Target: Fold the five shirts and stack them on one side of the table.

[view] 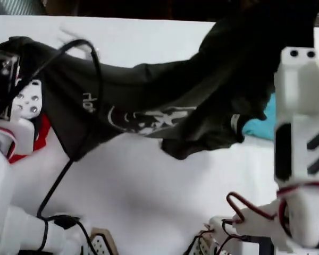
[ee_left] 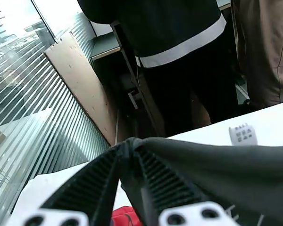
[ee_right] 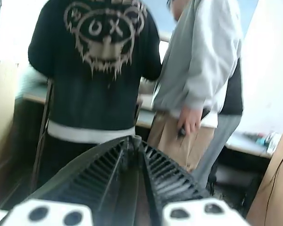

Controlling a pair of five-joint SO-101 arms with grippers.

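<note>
Cloth of the dark shirt (view: pixel 149 93) spans the upper frame above the table (view: pixel 149 196), with the left gripper (ee_left: pixel 130 143) and right gripper (ee_right: pixel 131 141) clamped on it. Limp and light, it is probably best held at its edges.

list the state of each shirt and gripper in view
dark shirt: lifted, stretched between both grippers, not folded
left gripper: shut on dark shirt
right gripper: shut on dark shirt
red shirt: lying on table, mostly hidden
teal shirt: lying on table, mostly hidden

White-printed black shirt (view: pixel 149 101), red shirt (view: pixel 44 130), teal shirt (view: pixel 260 125)
</note>
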